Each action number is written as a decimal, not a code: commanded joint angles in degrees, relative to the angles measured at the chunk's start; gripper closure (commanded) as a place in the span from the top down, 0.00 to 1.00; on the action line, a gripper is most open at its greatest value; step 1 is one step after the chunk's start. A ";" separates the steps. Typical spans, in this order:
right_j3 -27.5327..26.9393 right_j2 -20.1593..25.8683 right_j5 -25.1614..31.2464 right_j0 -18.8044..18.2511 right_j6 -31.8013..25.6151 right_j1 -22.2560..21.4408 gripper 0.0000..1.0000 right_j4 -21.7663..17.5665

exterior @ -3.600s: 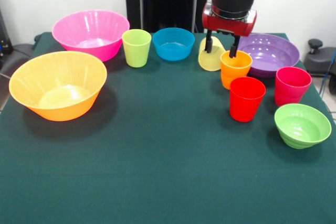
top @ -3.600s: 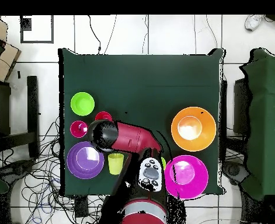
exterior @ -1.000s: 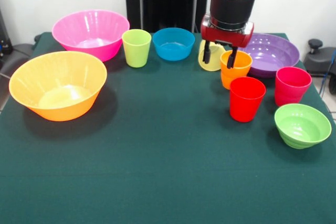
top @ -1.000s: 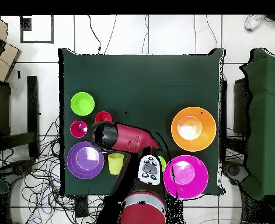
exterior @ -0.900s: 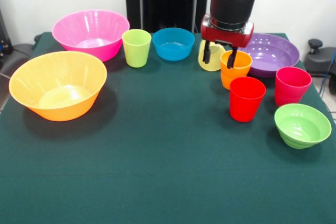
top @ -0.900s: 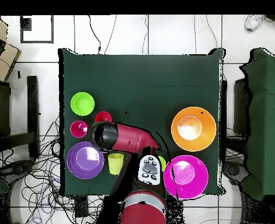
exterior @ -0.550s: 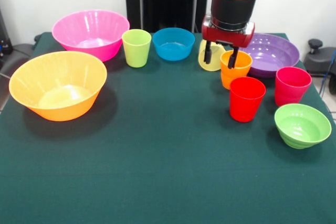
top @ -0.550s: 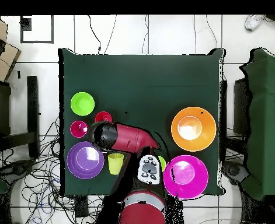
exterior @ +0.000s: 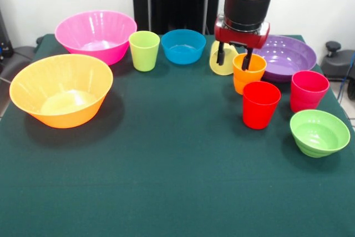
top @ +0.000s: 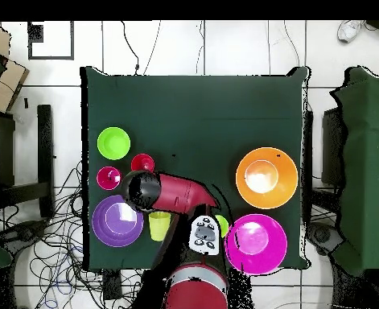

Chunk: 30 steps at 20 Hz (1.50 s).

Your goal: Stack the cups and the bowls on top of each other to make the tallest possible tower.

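My gripper hangs open at the orange ribbed cup. One finger dips inside the cup's rim and the other stands outside it, in front of the pale yellow cup, which lies on its side. A red cup and a pink-red cup stand upright close by. The lime green cup stands between the pink bowl and the small blue bowl. The light green bowl, purple bowl and large orange bowl rest apart. Nothing is stacked. In the overhead view the arm covers the orange cup.
Green cloth covers the table. The cups and bowls crowd its far half and right side. Cables lie on the floor beside the table in the overhead view.
Since the earliest frames my gripper has come down a little, so one finger reaches deeper into the orange cup. Over the last second it drifted slightly right. No cup or bowl has moved.
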 commanded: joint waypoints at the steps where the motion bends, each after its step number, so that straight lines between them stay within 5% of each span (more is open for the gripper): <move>1: 5.11 6.39 -5.50 0.04 6.71 2.47 1.00 -1.32; 30: 5.45 7.21 -10.52 0.05 7.11 6.66 1.00 -1.19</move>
